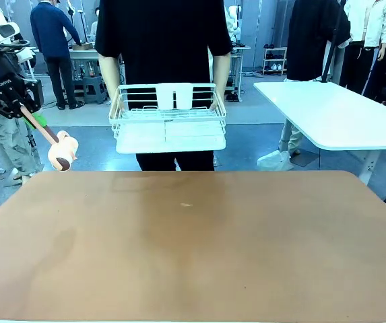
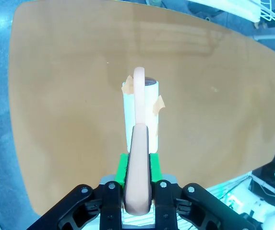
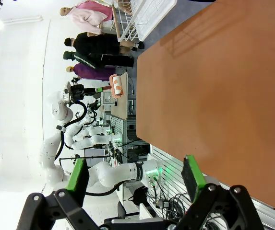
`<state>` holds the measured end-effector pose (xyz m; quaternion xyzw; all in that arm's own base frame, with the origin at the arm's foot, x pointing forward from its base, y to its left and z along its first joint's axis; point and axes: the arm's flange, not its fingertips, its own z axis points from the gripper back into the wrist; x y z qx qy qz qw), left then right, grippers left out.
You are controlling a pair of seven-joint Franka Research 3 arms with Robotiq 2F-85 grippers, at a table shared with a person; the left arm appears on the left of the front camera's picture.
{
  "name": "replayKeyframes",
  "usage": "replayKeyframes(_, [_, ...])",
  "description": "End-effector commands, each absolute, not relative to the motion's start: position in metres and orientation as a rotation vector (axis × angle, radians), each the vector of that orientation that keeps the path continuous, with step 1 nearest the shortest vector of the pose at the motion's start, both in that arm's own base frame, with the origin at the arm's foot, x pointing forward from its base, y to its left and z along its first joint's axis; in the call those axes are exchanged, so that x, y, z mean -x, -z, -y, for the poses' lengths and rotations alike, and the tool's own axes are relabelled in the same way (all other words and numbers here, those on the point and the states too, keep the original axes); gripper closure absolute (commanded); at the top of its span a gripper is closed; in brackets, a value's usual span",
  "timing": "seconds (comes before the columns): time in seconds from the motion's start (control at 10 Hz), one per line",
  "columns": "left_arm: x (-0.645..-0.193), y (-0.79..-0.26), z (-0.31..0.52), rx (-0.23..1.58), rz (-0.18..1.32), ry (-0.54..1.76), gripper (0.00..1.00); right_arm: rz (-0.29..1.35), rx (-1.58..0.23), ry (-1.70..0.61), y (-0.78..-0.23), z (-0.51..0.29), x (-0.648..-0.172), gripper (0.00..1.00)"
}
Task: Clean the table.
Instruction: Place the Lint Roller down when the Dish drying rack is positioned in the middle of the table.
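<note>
Table (image 1: 193, 242) runs lengthwise left to right.

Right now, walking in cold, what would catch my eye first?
Probably the person at the far side holding a white wire rack above the table's far edge. Next, the left tool, raised off the table's left end, gripping a lint roller by its handle. The right tool hangs open.

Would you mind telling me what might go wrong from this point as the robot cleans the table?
The left gripper holds the lint roller by its handle end, so it might twist under pressure. The person's wire rack sits near the table's far edge, so a long stroke might strike it.
</note>
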<state>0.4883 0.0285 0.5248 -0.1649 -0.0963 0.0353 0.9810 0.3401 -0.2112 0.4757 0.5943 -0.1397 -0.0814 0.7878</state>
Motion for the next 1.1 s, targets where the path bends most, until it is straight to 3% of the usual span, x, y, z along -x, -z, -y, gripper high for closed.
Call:
replayKeyframes(0.0, [-0.488, -0.5294, -0.0304, 0.33, 0.201, -0.074, 0.92, 0.308, -1.292, 0.162, -0.4777, 0.2107, -0.3378, 0.0])
replayKeyframes(1.0, [-0.488, -0.5294, -0.0304, 0.33, 0.201, -0.074, 0.92, 0.308, -1.292, 0.162, -0.4777, 0.2107, -0.3378, 0.0])
